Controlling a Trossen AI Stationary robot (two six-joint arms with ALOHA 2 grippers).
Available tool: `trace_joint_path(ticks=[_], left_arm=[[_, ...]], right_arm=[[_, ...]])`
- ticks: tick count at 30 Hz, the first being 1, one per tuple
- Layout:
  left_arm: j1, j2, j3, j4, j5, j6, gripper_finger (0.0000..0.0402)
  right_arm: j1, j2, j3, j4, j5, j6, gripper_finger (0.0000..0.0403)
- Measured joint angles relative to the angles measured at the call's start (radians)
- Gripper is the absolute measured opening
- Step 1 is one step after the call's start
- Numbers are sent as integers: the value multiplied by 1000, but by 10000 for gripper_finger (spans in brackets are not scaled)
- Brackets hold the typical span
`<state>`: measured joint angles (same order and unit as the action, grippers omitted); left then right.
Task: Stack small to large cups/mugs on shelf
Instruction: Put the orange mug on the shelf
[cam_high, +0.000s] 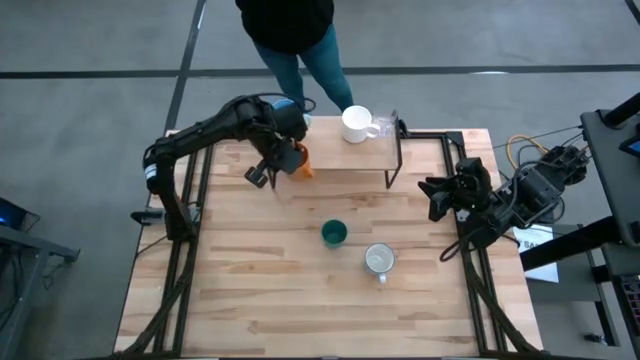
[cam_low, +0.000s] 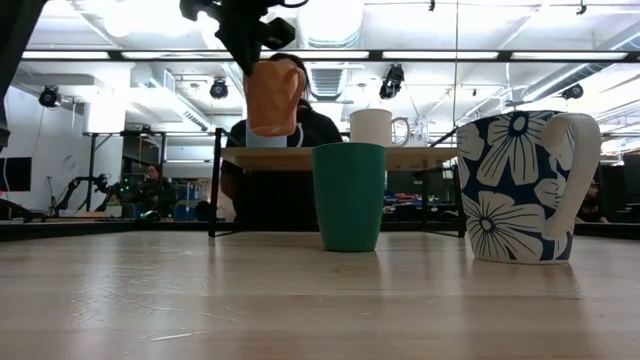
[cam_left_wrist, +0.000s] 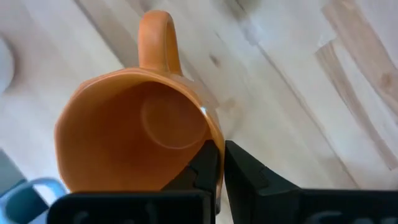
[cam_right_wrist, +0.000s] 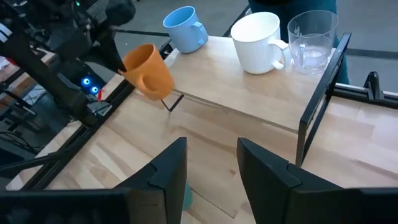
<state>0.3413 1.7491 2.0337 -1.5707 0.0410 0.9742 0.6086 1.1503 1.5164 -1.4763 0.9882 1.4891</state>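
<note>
Gripping the orange mug (cam_left_wrist: 134, 134) by its rim, my left end effector (cam_left_wrist: 221, 165) holds it tilted above the shelf's (cam_right_wrist: 249, 93) left end, mouth angled up toward my wrist, handle pointing away.

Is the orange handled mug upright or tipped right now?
Tipped: the orange handled mug hangs tilted above the shelf's edge, rim pinched by the left hand.

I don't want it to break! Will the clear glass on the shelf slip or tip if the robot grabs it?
The clear glass looks smooth, so it may slip in hard fingers. It probably chips easily. It stands near the shelf end, beside the white mug, so a nudge might knock either.
</note>
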Motion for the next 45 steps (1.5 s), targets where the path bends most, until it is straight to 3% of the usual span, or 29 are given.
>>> trace_joint_path(ticks=[45], left_arm=[[209, -33, -45, 0, 40, -71, 0]], right_arm=[[0, -49, -1, -9, 10, -76, 135]])
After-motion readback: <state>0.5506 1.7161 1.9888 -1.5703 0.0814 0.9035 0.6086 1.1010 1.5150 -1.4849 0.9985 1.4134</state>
